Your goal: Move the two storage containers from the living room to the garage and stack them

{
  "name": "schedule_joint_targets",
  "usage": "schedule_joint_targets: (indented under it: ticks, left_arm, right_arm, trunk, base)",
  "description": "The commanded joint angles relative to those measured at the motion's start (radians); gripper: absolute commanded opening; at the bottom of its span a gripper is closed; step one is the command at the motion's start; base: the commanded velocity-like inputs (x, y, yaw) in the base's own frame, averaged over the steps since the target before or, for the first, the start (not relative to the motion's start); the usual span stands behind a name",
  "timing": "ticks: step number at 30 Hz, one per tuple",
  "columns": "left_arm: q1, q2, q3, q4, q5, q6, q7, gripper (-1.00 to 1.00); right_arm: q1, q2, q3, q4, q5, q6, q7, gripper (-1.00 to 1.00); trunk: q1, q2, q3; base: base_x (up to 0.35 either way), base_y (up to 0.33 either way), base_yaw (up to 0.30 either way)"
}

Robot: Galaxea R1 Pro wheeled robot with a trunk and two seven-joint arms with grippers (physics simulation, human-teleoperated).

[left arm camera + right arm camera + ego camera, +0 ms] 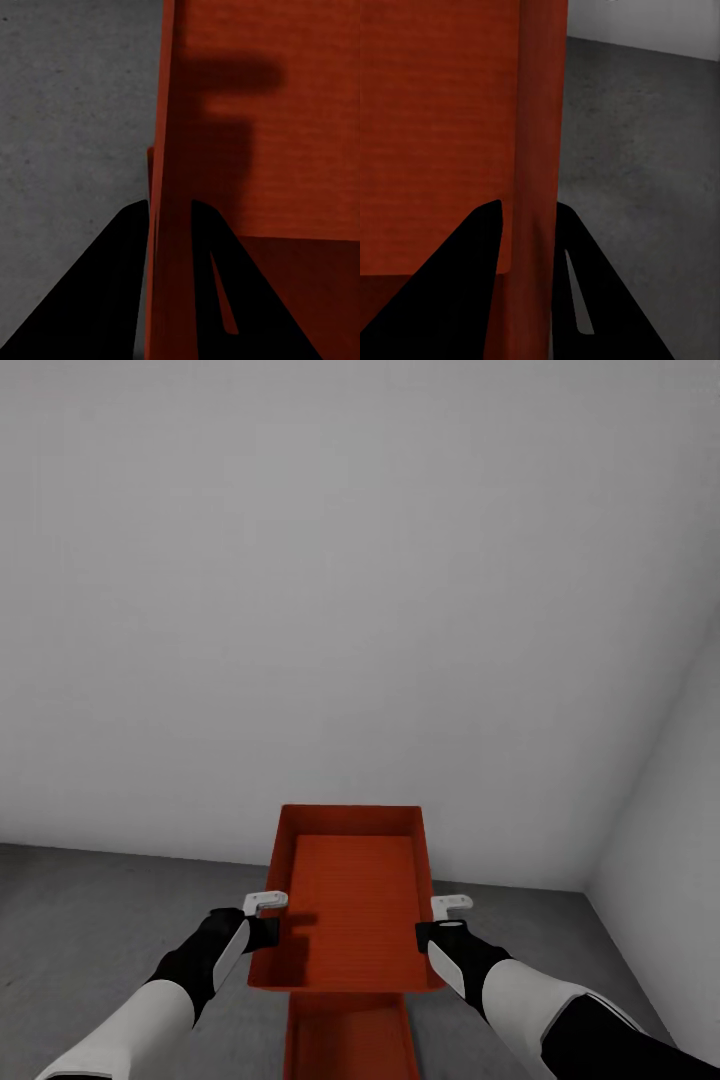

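Underfoot, the floor (90, 920) is dark grey, mottled concrete with a rough, speckled look, and it runs back to meet a plain grey-white wall (330, 590) that takes up most of the head view; a second wall (670, 800) of the same pale tone comes in at the right, the two meeting in a corner. The room is bare around the robot, which fits the garage. Held up over that floor is one orange-red storage container (350, 895), open-topped, its long side pointing away from the robot and its ribbed bottom empty. Below it and nearer the robot, at the lower edge of the head view, shows part of the second container (350, 1040), with the held bin overlapping its far end; whether the two touch cannot be told. The left gripper (154, 217) pinches the left long wall of the held bin, one dark finger outside over the concrete and the other inside, its shadow falling on the bin's bottom. The right gripper (529, 217) clamps the opposite long wall in the same way, with the grey floor and a strip of pale wall beyond it.
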Motion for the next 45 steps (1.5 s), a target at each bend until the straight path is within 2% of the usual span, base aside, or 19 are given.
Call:
schedule_joint_targets:
  ticks: [1,45]
  left_arm:
    - [-0.001,0.0,-0.005,-0.004,-0.037,0.0,0.019,-1.0]
    - [-0.001,-0.001,-0.005,-0.004,-0.037,0.0,0.019,-1.0]
  right_arm:
    - [-0.001,0.0,0.025,0.003,-0.016,0.007,-0.008,-1.0]
    - [-0.001,0.0,0.022,0.003,-0.016,0.007,-0.008,-1.0]
  trunk:
    - [0.001,-0.002,-0.002]
    - [0.001,-0.002,-0.005]
  base:
    - [0.0,0.0,0.0]
    - [0.0,0.0,0.0]
